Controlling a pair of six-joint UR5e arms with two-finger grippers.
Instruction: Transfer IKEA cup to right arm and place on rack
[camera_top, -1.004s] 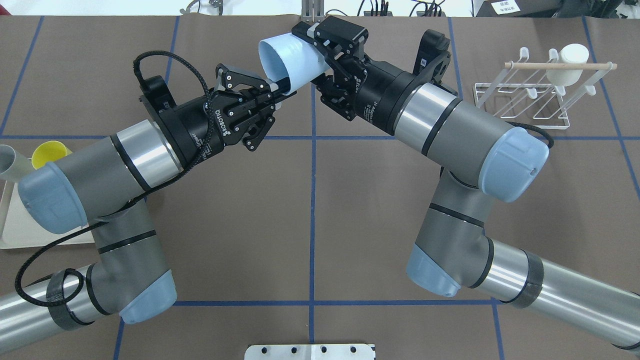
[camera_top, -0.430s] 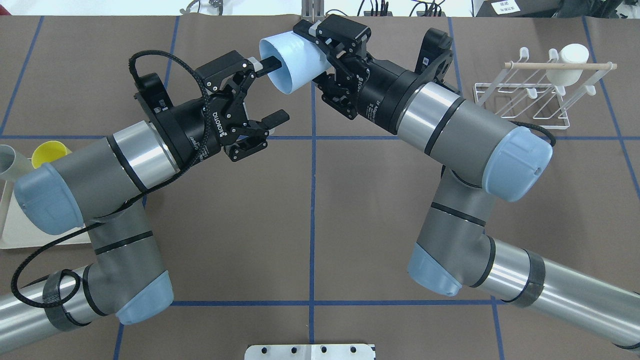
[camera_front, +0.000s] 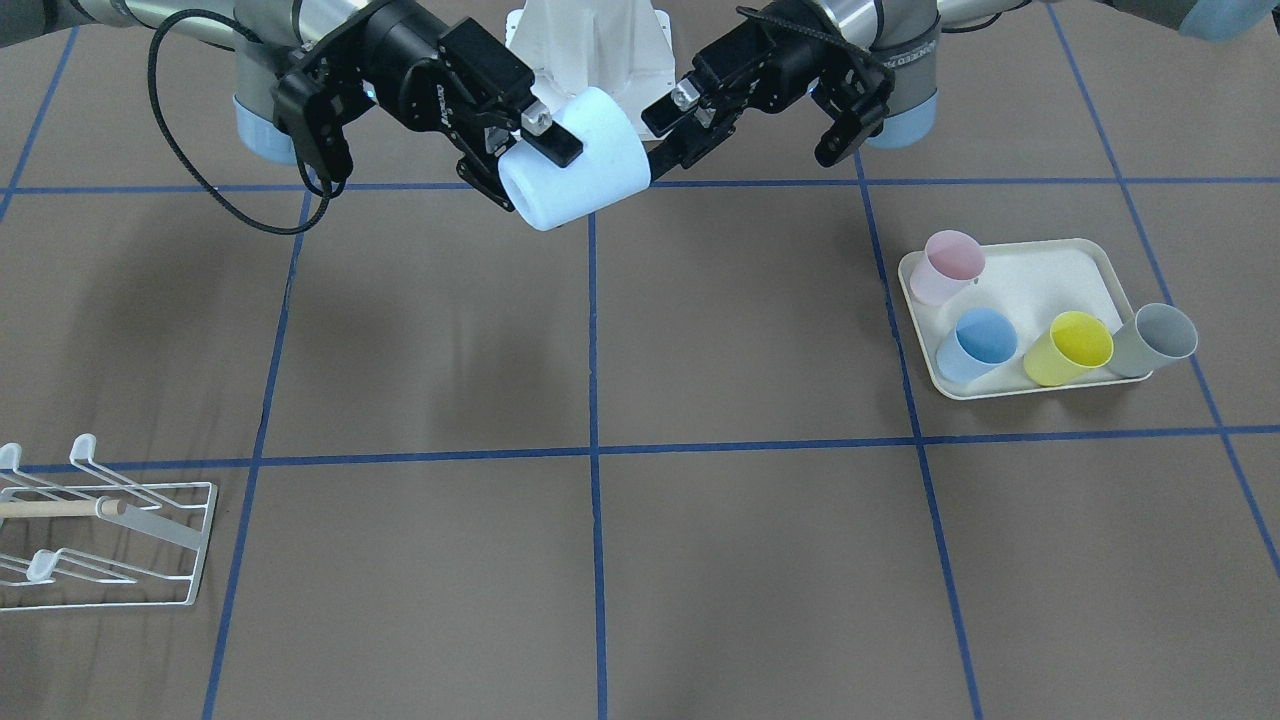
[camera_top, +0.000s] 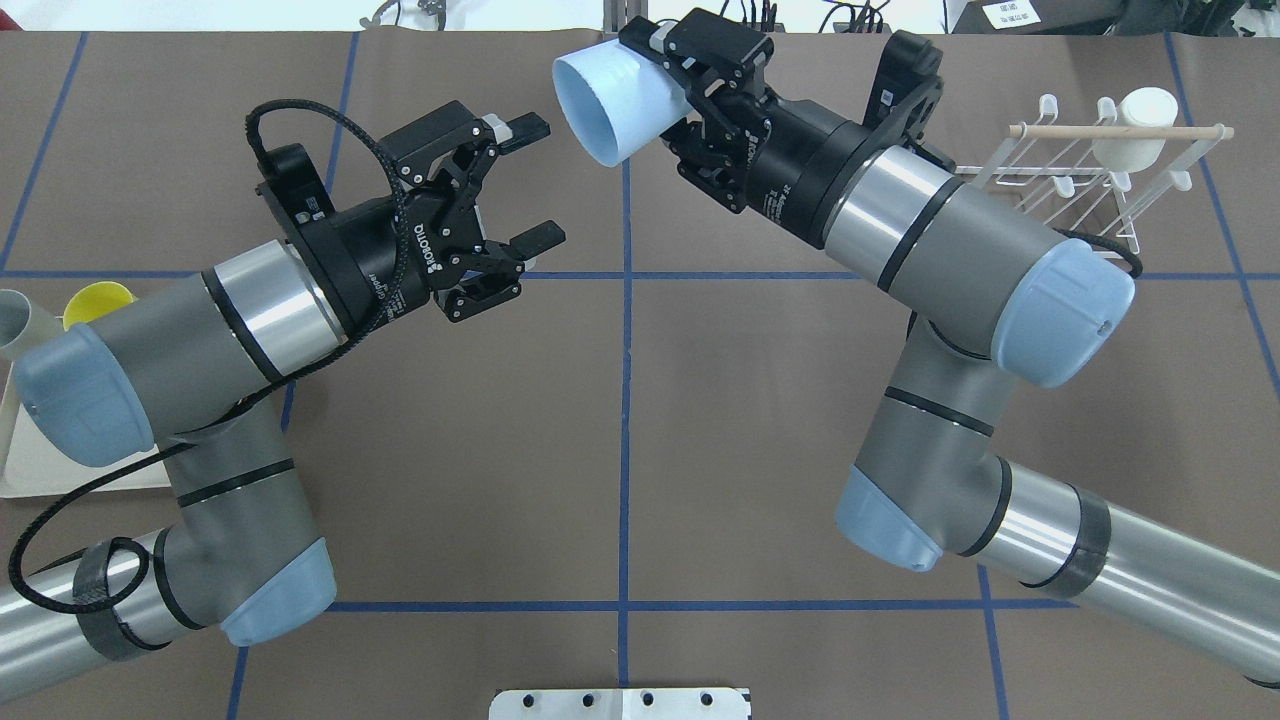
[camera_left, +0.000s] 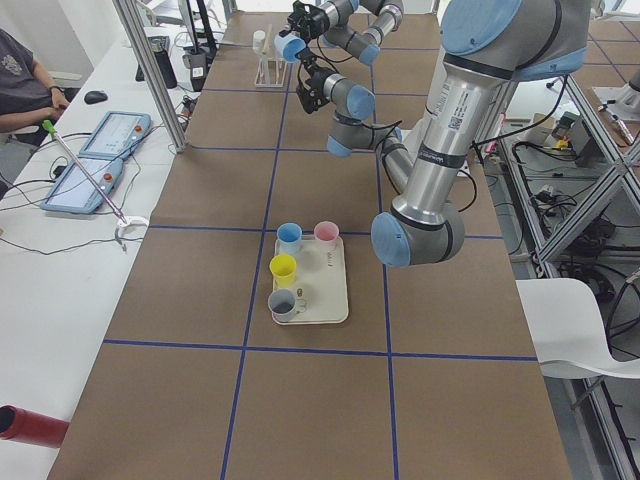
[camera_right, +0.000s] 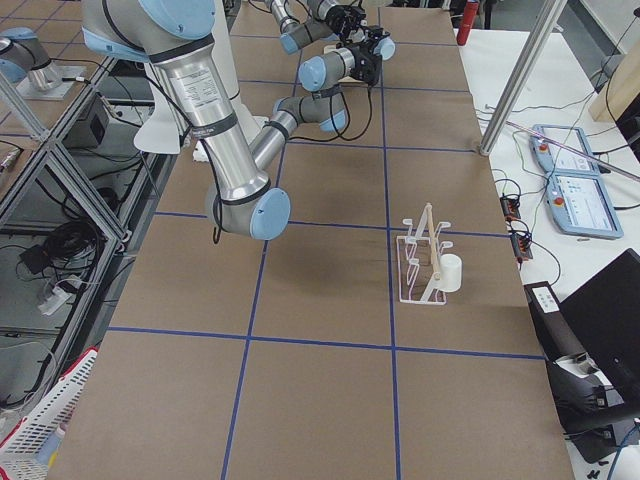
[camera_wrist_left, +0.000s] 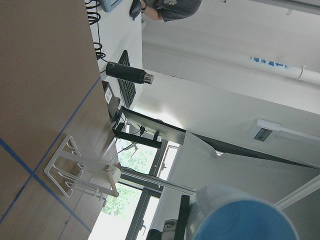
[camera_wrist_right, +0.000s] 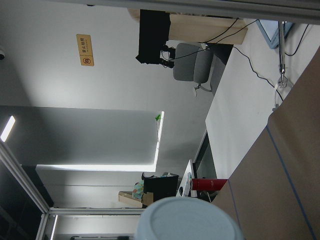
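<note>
I see two arms. My right gripper (camera_top: 685, 88) is clamped on one light blue cup (camera_top: 610, 100). It holds the cup on its side, high above the surface (camera_top: 620, 430), with the mouth toward my left gripper (camera_top: 538, 180). The left gripper's fingers are wide apart, near the cup but not touching it.

One rack (camera_top: 1075, 185) sits by the far right corner with one white cup (camera_top: 1135, 125) on it. One tray (camera_front: 1040, 270) by the left edge holds four cups: pink (camera_front: 950, 265), blue (camera_front: 980, 342), yellow (camera_front: 1072, 347) and grey (camera_front: 1158, 340). A wide stretch of brown surface lies between tray and rack.
</note>
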